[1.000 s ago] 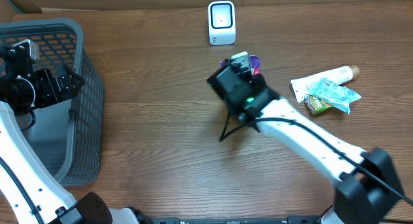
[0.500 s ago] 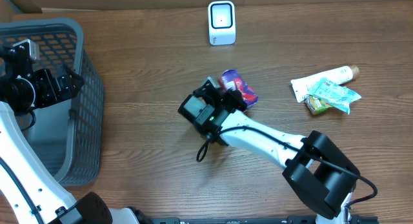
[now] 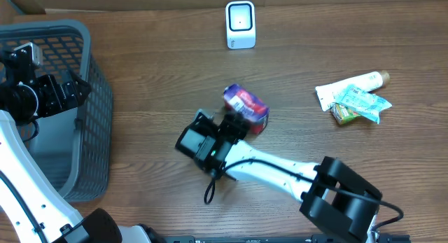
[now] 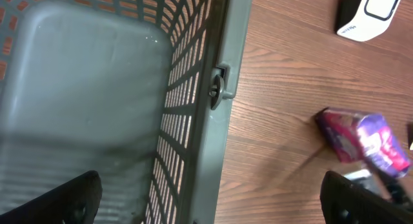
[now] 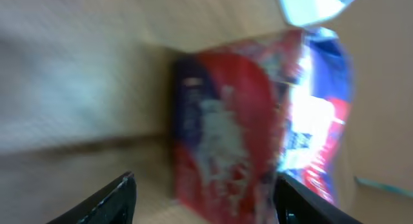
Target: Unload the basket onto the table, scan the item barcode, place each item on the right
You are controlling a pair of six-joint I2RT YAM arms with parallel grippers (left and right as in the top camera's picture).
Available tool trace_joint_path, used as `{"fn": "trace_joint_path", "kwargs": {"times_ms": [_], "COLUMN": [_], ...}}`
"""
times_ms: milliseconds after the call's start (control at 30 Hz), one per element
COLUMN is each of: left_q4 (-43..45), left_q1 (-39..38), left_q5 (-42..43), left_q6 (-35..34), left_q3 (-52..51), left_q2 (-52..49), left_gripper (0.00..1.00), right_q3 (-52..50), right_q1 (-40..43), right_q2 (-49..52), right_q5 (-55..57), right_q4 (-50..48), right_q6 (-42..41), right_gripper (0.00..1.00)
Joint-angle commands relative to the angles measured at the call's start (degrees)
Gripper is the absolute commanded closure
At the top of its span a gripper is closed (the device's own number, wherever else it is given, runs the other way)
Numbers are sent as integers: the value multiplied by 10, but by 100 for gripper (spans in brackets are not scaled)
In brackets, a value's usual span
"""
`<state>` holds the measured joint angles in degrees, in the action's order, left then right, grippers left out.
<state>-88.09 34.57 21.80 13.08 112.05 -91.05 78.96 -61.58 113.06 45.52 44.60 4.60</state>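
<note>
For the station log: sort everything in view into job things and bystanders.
Job:
purple-red packet
white scanner
right fingers, open by the packet

Lying about:
grey basket
tube
green sachets
left fingers, open over the basket

Left hand (image 4: 210, 188) spread wide, right hand (image 5: 203, 188) parted

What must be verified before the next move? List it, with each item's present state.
1. Right hand open: ok.
2. Packet resting on the table: not yet, it is still moving.
3. Fingers clear of the packet: cannot tell, the wrist view is blurred.
4. Barcode turned toward the scanner: cannot tell, no barcode is visible.
5. Left hand open at the basket, away from the packet: ok.
</note>
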Motion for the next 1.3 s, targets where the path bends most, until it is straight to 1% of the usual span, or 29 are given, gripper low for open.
{"fn": "trace_joint_path", "kwargs": {"times_ms": [0,67,167,233,367,467,567,733,833,900,1000,1067,1133,1167,1233,1267], "left_q4": [1,0,1,1,1,0,1,1,1,1,1,1,1,1,1,1], "left_q1": [-2,-2,0,3,3,3,3,3,3,3,2,2,2,2,2,2], "left_q5": [1,0,0,0,0,0,0,1,0,0,0,0,0,0,0,0], "left_q6": [2,2,2,2,2,2,2,2,2,2,2,2,2,2,2,2], "left_q3": [1,1,1,1,1,1,1,1,1,1,1,1,1,1,1,1], "left_q2": [-3,-3,-4,-4,-4,-4,-5,-5,-5,-5,-5,-5,-5,-5,-5,-5], "left_gripper": [0,0,0,0,0,0,0,0,0,0,0,1,0,1,1,0], "right_q3": [3,3,9,19,47,59,59,54,30,8,-32,-66,-97,-116,-146,-156], "right_q1": [-17,-17,-4,11,54,102,164,271,320,336,341,341,341,339,332,327], "right_q2": [-4,-9,-29,-52,-110,-156,-186,-188,-186,-185,-185,-185,-185,-185,-185,-185], "right_q5": [-127,-181,-221,-271,-400,-452,-459,-516,-573,-595,-600,-601,-611,-627,-659,-674], "right_q4": [-1,3,14,19,26,24,31,67,72,66,52,35,11,-6,-36,-48], "right_q6": [-19,-48,-116,-123,-124,-142,-203,-297,-332,-339,-382,-433,-467,-475,-479,-476], "right_gripper": [31,35,37,39,39,38,33,32,32,32,33,36,32,32,35,40]}}
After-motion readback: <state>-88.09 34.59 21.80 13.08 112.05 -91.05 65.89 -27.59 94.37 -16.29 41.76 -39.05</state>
